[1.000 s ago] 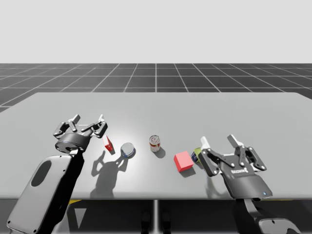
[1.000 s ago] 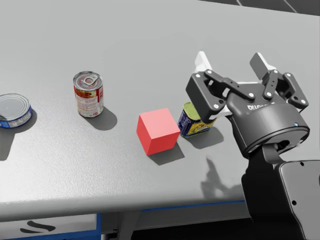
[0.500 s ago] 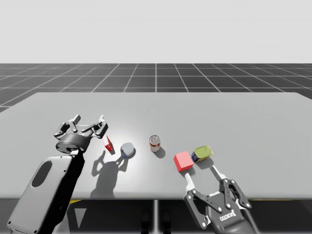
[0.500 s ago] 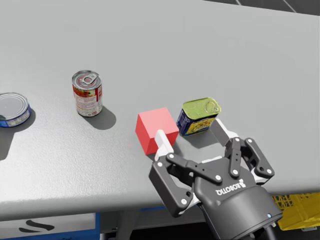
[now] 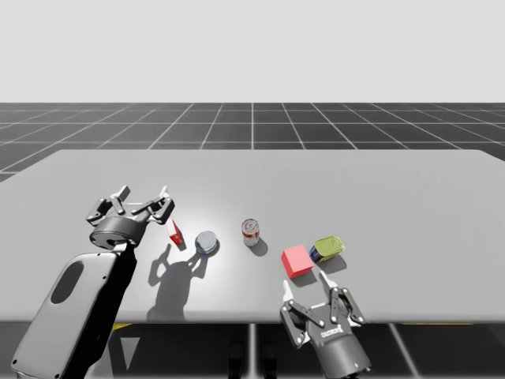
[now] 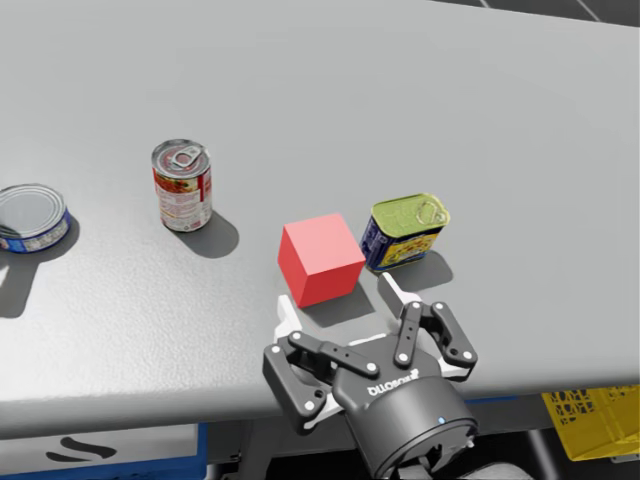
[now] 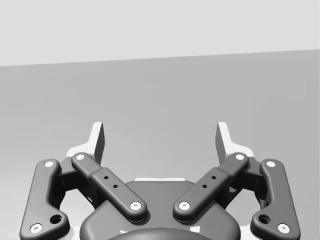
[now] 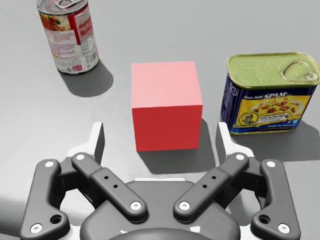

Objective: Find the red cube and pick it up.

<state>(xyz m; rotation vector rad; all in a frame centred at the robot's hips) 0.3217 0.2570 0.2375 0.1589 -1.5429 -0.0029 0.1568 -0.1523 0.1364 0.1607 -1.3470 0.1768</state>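
Observation:
The red cube [image 5: 297, 260] [image 6: 320, 259] sits on the grey table, near its front edge. My right gripper [image 5: 306, 286] [image 6: 338, 300] is open, low at the table's front edge, pointing at the cube. In the right wrist view the cube [image 8: 166, 105] lies just ahead of the gripper [image 8: 160, 137], centred on the gap between the white fingertips [image 8: 97, 134], and they do not touch it. My left gripper [image 5: 144, 196] [image 7: 160, 135] hovers open over the left of the table with nothing between its fingers.
A blue and yellow rectangular tin [image 5: 327, 249] [image 6: 405, 232] [image 8: 270, 95] stands close to the cube's right. A red-labelled can [image 5: 251, 232] [image 6: 182, 185] [image 8: 68, 35], a flat blue tin [image 5: 207, 242] [image 6: 32, 217] and a small red carton [image 5: 175, 233] lie further left. A yellow crate [image 6: 590, 420] sits below the table.
My right gripper has pulled back from beside the rectangular tin to the table's front edge and swung left, and now faces the red cube. The left arm has not moved.

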